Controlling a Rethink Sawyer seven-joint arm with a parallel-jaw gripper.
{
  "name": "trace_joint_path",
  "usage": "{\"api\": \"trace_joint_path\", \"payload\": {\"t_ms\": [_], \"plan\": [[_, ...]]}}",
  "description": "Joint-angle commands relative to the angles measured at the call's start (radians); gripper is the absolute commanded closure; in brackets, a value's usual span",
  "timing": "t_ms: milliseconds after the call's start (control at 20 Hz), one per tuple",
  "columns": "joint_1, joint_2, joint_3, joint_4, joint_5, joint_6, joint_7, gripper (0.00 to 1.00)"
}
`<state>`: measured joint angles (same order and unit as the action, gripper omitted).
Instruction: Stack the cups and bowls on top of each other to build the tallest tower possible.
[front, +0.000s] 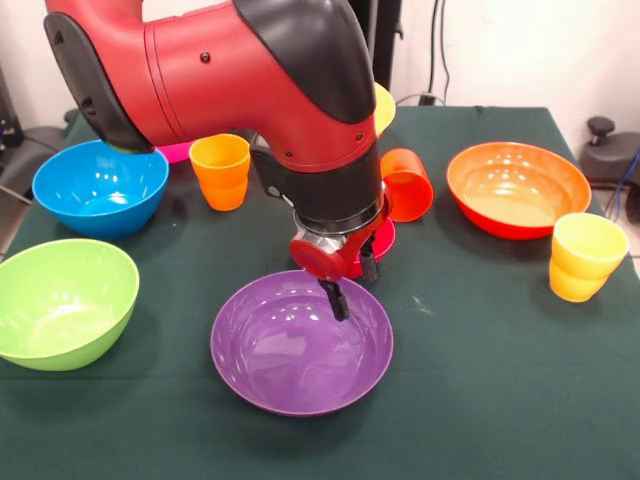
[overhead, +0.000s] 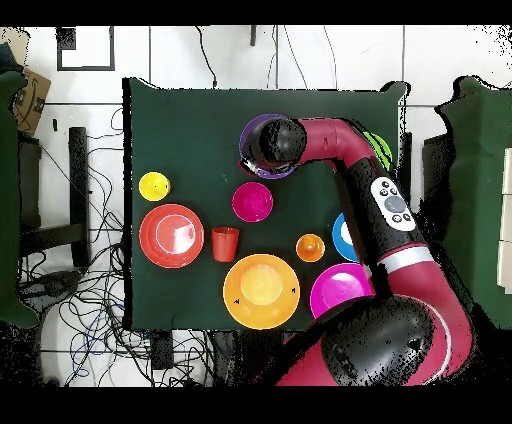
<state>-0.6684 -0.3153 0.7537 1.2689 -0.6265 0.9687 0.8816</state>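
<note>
Purple bowl (front: 300, 345), nearest on the counter (front: 480, 400), is entered at its far rim by the pincer (front: 340, 298), apparently for lifting onto another bowl; the jaws are open.

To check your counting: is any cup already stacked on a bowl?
No. The ribbed orange cup, yellow cup and red-orange cup all sit on the table.
</note>
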Motion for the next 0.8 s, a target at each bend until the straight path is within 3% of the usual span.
{"api": "trace_joint_path", "payload": {"t_ms": [50, 100, 200, 500, 800], "plan": [[0.049, 0.007, -0.026, -0.068, -0.07, 0.108, -0.248, 0.0], [0.033, -0.024, -0.02, 0.049, -0.029, 0.074, -0.159, 0.0], [0.02, -0.008, -0.029, 0.086, -0.036, 0.035, -0.137, 0.0], [0.012, -0.031, -0.031, 0.168, -0.034, -0.013, -0.076, 0.0], [0.021, -0.047, -0.026, 0.183, -0.029, -0.02, -0.048, 0.0]]}}
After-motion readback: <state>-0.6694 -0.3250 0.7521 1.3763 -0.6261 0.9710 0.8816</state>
